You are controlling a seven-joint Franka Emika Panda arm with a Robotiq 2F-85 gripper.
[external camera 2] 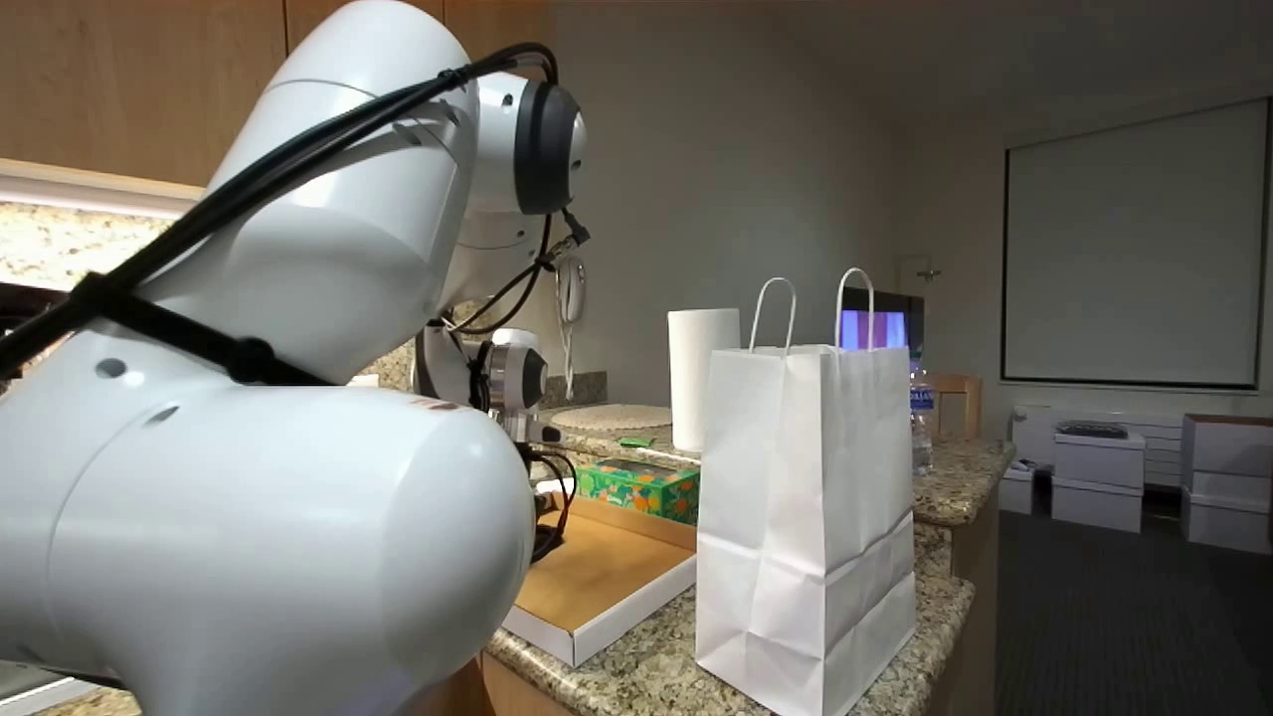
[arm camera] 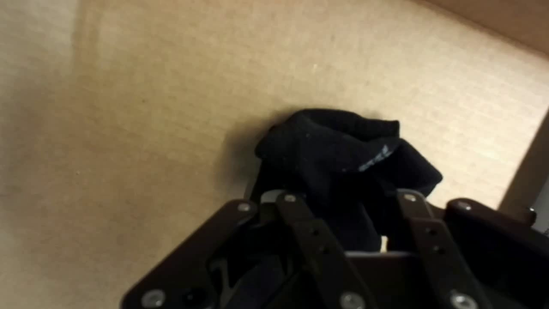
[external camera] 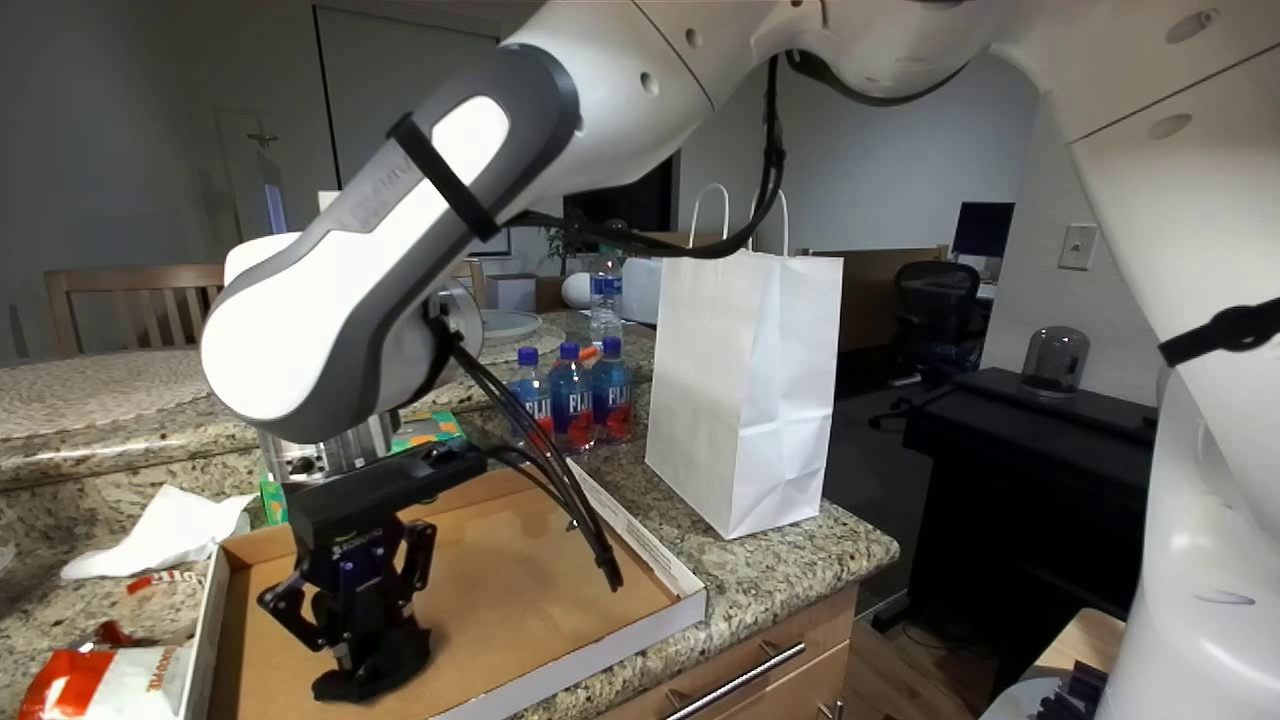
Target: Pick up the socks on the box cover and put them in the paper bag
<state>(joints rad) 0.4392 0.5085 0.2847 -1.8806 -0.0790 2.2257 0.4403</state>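
Observation:
Black socks (arm camera: 334,159) with a small light logo lie bunched in the brown cardboard box cover (external camera: 540,570), which has white outer sides. The cover also shows in an exterior view (external camera 2: 597,572). My gripper (external camera: 368,655) points down inside the cover, near its front left. In the wrist view its fingers (arm camera: 349,197) are mostly closed around the socks; the tips are hidden in the dark cloth. In an exterior view, socks and fingers blend into one dark shape at the cover's floor. The white paper bag (external camera: 740,390) stands upright beside the cover, also seen from another side (external camera 2: 786,537).
Water bottles (external camera: 572,400) stand behind the cover, beside the bag. A green patterned box (external camera 2: 641,487) stands behind the cover. A red-and-white snack bag (external camera: 110,680) and a white napkin (external camera: 165,530) lie at its left. The bag stands near the counter edge (external camera: 860,545).

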